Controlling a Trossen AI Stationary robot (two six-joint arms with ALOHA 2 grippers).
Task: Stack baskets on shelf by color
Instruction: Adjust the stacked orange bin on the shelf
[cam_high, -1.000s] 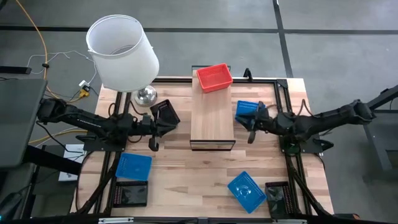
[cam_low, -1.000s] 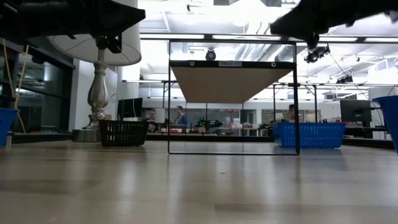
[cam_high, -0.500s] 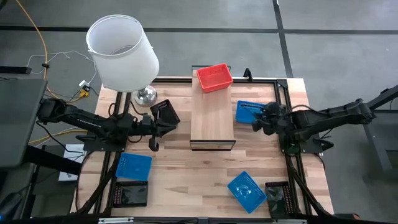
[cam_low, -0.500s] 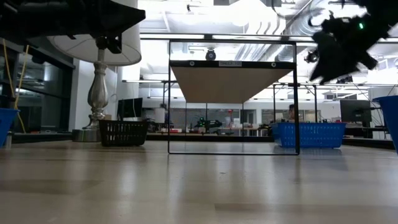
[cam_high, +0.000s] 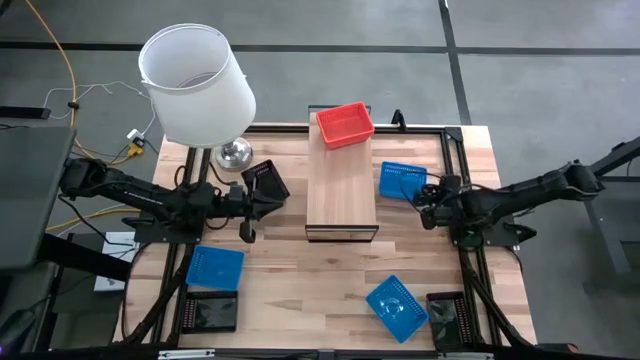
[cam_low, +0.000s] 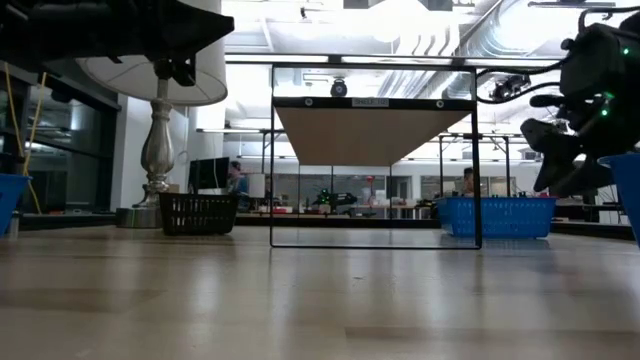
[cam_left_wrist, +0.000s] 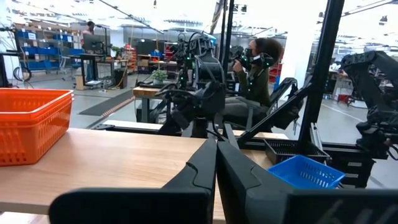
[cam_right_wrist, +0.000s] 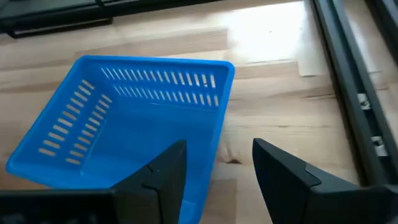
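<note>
Now; right gripper (cam_right_wrist: 214, 168) part open; blue basket (cam_right_wrist: 134, 118) apparently just beneath it

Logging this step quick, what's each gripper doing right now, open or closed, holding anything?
Left gripper: closed, holding nothing, beside the shelf.
Right gripper: open, holding nothing, fingers either side of a blue basket wall.

We saw the table (cam_high: 330, 270) evenly and brightly lit from above, with only soft shadows under the arms. In the low view, ceiling lights and windows behind blew out to white, leaving the lamp (cam_low: 160, 110) still clear and the near tabletop blurred. A glare patch washed out the wood beyond the blue basket (cam_right_wrist: 137, 124).
</note>
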